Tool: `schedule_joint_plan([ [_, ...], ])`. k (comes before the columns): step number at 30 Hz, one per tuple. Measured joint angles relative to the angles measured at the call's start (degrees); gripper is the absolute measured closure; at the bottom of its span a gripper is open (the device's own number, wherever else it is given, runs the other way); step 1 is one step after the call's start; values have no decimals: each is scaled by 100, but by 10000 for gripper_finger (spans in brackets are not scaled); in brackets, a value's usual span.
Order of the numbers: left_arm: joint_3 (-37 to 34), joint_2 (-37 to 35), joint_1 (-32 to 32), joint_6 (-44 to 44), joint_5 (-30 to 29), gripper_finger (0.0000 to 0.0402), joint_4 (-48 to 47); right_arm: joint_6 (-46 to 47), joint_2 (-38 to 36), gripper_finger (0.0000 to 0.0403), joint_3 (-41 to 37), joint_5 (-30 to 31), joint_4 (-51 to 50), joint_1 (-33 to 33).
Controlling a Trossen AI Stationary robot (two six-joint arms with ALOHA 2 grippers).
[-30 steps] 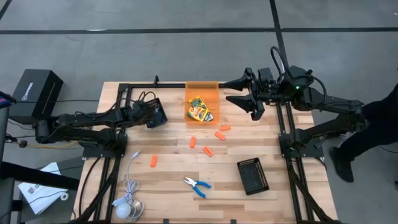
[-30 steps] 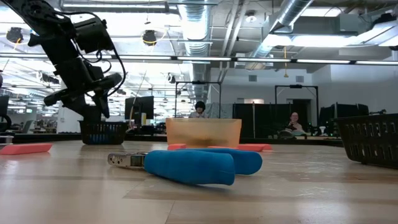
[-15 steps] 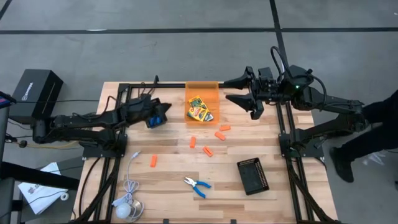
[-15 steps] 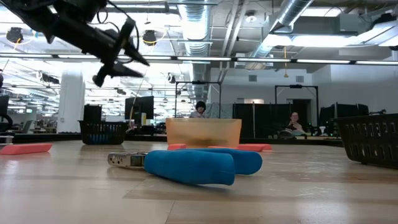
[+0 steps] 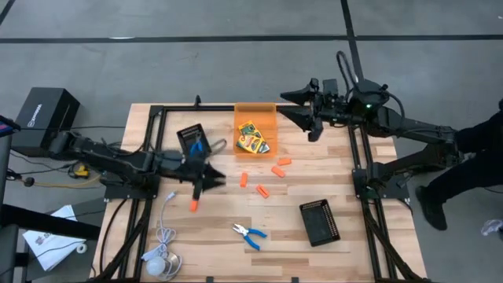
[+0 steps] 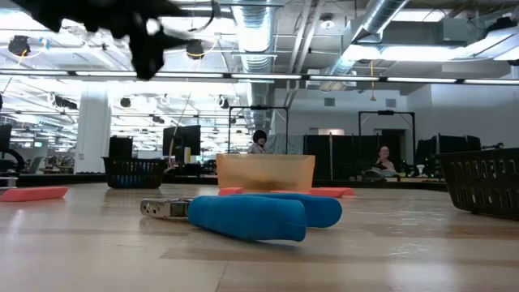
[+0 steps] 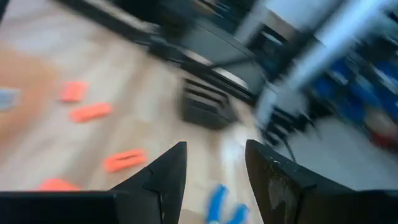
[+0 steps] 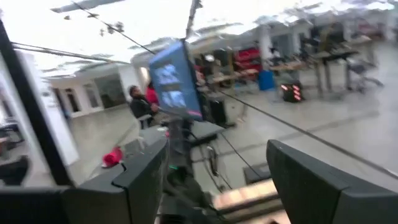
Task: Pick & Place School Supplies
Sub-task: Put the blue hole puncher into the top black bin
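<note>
Orange bin holding crayon boxes, left gripper hovering nearby, parted and empty, swinging above the table, orange pieces scattered just beside, right gripper waiting spread alongside.

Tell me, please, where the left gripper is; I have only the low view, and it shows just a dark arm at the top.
Observer: The left gripper is over the table's left half, close to an orange piece.
Operator: Is it holding anything?
Observer: No; its fingers stand apart with nothing between them.
Operator: And where is the right arm, please?
Observer: The right gripper waits open beside the orange bin, near the table's far edge.
</note>
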Motion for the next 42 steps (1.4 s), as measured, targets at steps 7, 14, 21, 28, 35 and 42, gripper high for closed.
schedule_joint_plan([
  [7,542,657,-181,1053,1222,243,-326,353,285,143,-6,284,760,-176],
  [14,736,1301,-37,1771,1850,243,-479,498,519,143,-10,614,1305,-120],
  [21,736,1945,88,1995,2114,243,-442,693,814,143,37,635,1379,-42],
  [28,751,2305,100,1889,1912,243,-376,427,950,143,404,346,1317,33],
  [35,1105,2321,21,1522,1370,243,-284,178,860,143,480,-85,1049,94],
  [42,2009,3159,-269,1523,986,243,-1213,153,856,143,471,-445,753,101],
])
